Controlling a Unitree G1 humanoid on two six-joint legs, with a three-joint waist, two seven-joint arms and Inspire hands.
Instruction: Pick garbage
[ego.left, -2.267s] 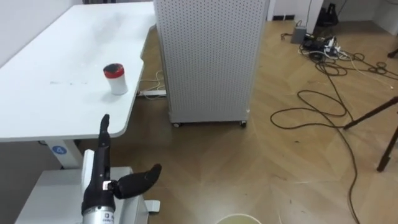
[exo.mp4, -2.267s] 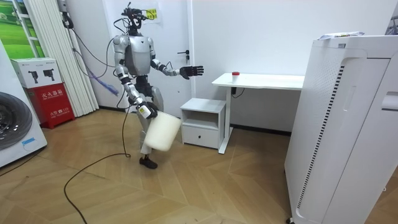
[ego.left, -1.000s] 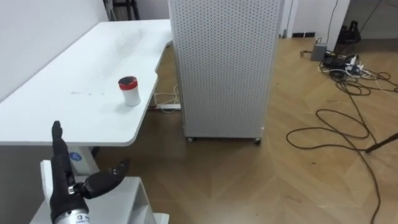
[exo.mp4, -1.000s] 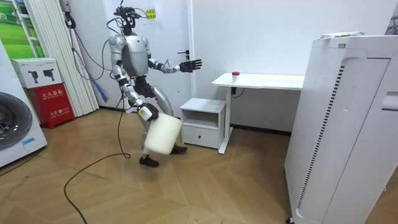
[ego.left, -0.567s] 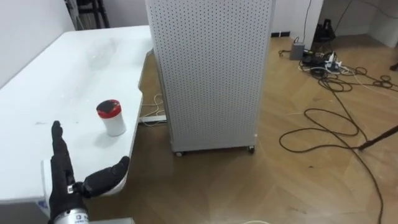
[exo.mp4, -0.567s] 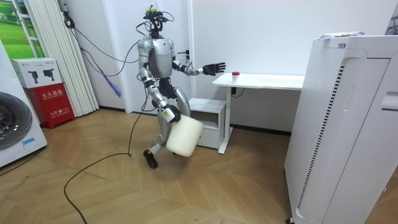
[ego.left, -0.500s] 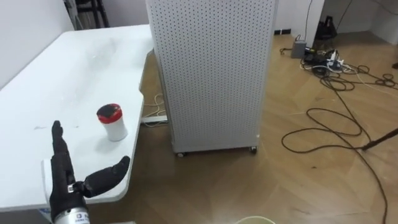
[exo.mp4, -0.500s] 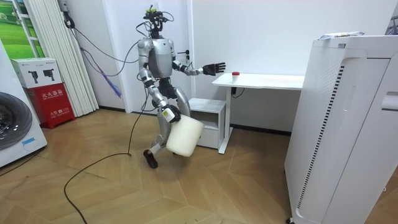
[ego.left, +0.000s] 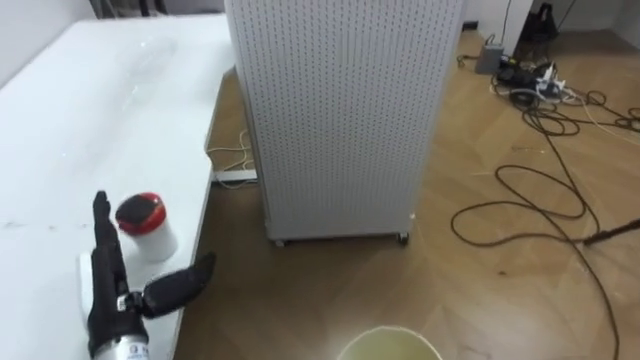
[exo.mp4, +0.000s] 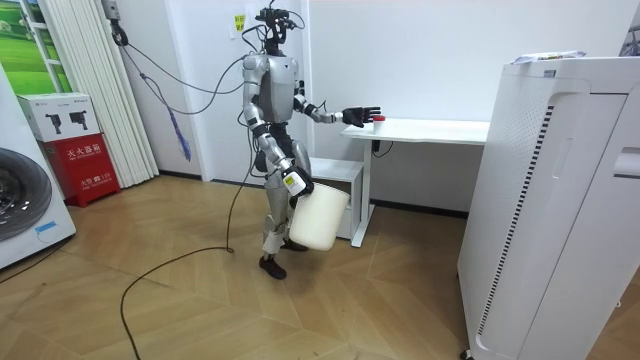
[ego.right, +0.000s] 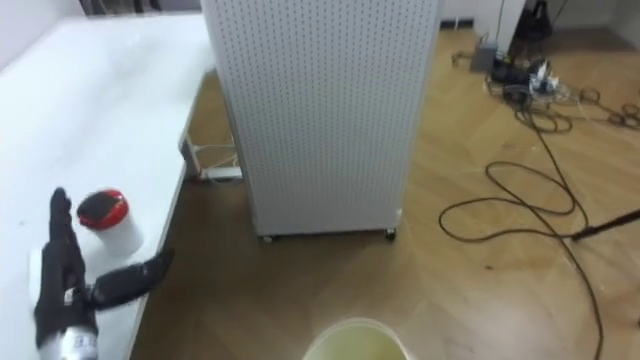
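Observation:
A small white cup with a red lid (ego.left: 143, 226) (ego.right: 104, 221) stands near the front edge of the white desk (ego.left: 70, 130). My left hand (ego.left: 108, 298) (ego.right: 62, 286) is raised just in front of the cup, fingers straight forward and thumb stuck out to the right, open and apart from it. In the room view the left hand (exo.mp4: 360, 115) reaches over the desk's corner beside the cup (exo.mp4: 378, 119). My right hand (exo.mp4: 292, 183) hangs at my side, shut on the rim of a white bin (exo.mp4: 318, 218). The bin's rim (ego.left: 390, 343) shows at the bottom of the eye views.
A tall white perforated cabinet (ego.left: 340, 110) (exo.mp4: 550, 200) stands on the wooden floor right of the desk. Black cables (ego.left: 540, 190) loop over the floor beyond it. A white drawer unit (exo.mp4: 330, 190) sits beside the desk leg, and a washing machine (exo.mp4: 25, 210) is at the room view's left.
I have walked up to the desk with the bin. The cup now stands close by my left hand, which stays raised and open.

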